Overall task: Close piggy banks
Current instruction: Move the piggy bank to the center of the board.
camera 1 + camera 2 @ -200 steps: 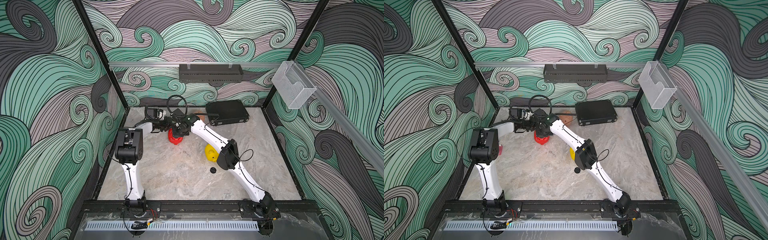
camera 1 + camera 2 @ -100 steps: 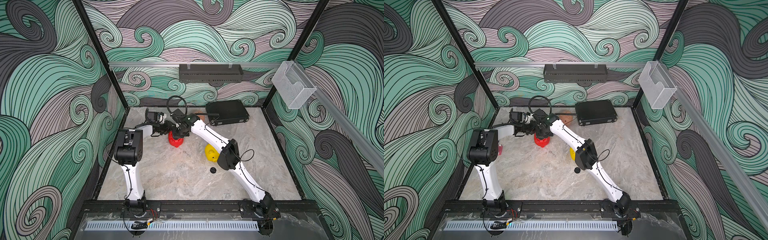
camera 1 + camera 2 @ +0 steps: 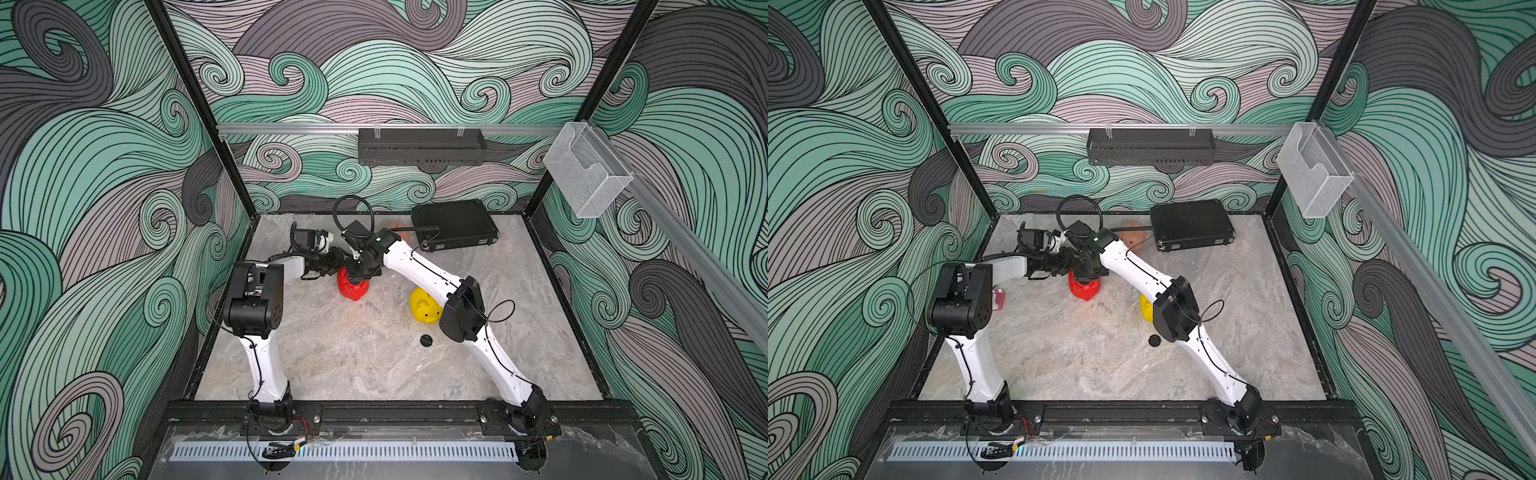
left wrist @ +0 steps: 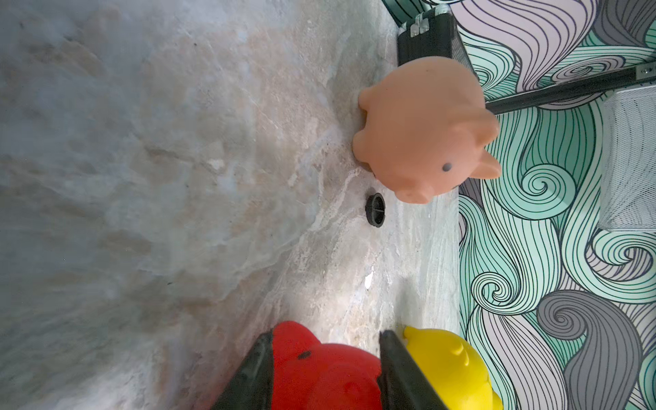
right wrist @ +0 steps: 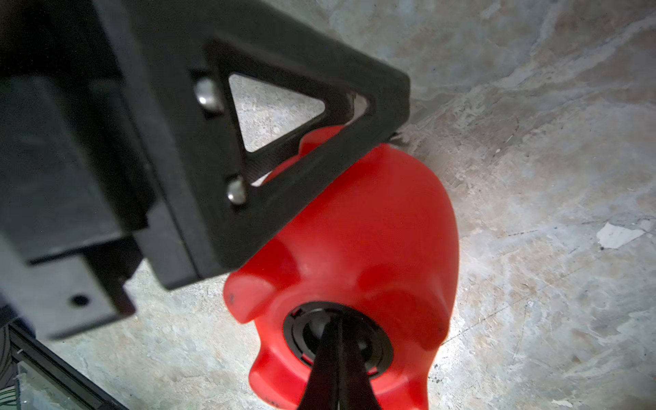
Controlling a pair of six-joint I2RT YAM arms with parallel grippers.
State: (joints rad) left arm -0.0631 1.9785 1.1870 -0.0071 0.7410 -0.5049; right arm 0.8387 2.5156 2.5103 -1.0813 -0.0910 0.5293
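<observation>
The red piggy bank (image 3: 353, 287) (image 3: 1084, 287) lies at the back centre of the table, its belly turned up. My left gripper (image 4: 326, 337) is shut on it, one finger on each side of the red body (image 4: 319, 372). My right gripper (image 5: 337, 319) is shut, and its tips press on a black plug (image 5: 301, 337) seated in the round hole of the red pig (image 5: 372, 230). The yellow piggy bank (image 3: 424, 305) (image 4: 451, 365) stands just to the right, partly behind my right arm. The peach piggy bank (image 3: 1133, 237) (image 4: 422, 131) stands near the back wall.
A loose black plug (image 3: 426, 340) (image 3: 1154, 340) lies in front of the yellow pig. Another plug (image 4: 375, 210) lies by the peach pig. A black case (image 3: 455, 224) sits at the back right. A black shelf (image 3: 419, 145) and a clear bin (image 3: 586, 174) hang on the walls.
My left gripper has narrowed onto the red pig and its wrist has shifted slightly. The right gripper stays shut at the pig's belly.
</observation>
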